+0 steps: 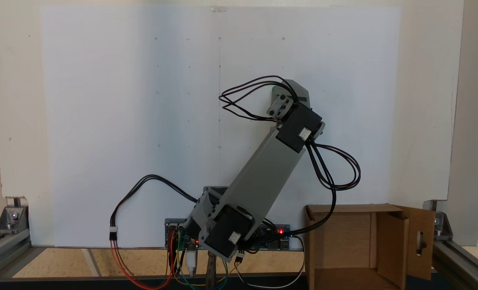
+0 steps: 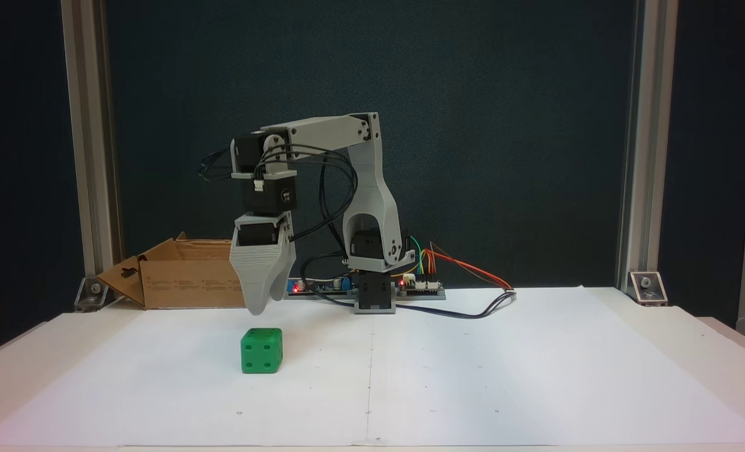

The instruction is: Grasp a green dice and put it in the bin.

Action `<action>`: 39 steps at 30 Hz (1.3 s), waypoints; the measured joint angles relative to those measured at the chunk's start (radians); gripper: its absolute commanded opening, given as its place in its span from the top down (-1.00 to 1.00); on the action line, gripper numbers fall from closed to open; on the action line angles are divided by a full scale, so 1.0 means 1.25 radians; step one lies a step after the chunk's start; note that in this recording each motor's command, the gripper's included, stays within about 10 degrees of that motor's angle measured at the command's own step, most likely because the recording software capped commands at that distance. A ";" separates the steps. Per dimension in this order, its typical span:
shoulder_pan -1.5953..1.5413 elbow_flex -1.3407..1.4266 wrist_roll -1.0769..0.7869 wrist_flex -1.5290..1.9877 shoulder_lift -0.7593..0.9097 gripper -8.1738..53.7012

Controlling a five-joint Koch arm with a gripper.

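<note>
Pincer (image 2: 264, 307) hangs just above the green dice (image 2: 262, 350), apart.

One green dice (image 2: 262, 350) is counted on the counter (image 2: 535, 376), with four pips seen on its front face. One bin (image 2: 184, 276) of brown cardboard is counted in both fixed views, with one slot cut-out seen in one flap. One arm (image 2: 331, 135) with one pincer (image 2: 265, 304) is counted. One white paper sheet (image 2: 472, 402) is seen laid over the counter. Two upright metal posts (image 2: 86, 138) are counted behind it
</note>
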 measured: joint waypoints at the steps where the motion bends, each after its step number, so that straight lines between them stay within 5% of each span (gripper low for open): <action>1: 0.002 -0.002 0.000 -0.002 -0.001 -0.72; 39: -0.050 0.011 0.079 -0.115 -0.123 -0.65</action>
